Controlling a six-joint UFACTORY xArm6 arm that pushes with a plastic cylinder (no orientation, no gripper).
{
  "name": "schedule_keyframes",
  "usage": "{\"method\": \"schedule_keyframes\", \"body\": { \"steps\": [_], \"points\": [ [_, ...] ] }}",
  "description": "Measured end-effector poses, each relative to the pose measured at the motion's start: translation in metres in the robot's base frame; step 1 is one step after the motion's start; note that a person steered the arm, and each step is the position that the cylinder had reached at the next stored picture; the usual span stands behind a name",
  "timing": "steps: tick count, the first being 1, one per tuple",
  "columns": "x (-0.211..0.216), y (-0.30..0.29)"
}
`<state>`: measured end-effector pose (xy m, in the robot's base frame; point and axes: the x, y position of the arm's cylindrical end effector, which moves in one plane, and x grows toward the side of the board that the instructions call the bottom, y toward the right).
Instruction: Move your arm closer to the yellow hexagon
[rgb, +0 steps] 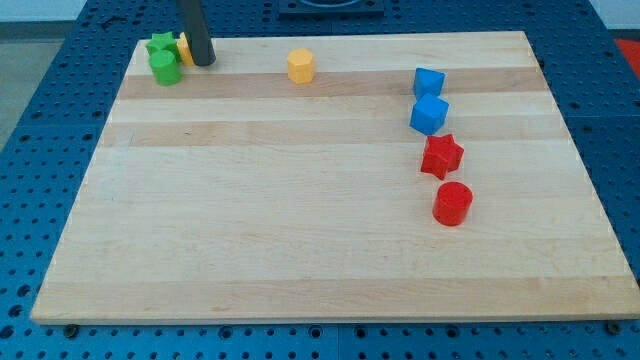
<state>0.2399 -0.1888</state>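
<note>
The yellow hexagon sits on the wooden board near the view's top, a little left of centre. My tip is at the top left of the board, well to the left of the hexagon. It stands right beside a second yellow block, which the rod mostly hides. A green star and a green cylinder lie just left of my tip.
On the view's right stand two blue blocks, one below the other, then a red star and a red cylinder. A blue perforated table surrounds the board.
</note>
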Motion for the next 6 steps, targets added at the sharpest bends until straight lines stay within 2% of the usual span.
{"method": "schedule_keyframes", "body": {
  "steps": [1, 4, 5, 6],
  "points": [
    [-0.003, 0.028],
    [-0.024, 0.187],
    [0.001, 0.211],
    [0.008, 0.197]
  ]
}}
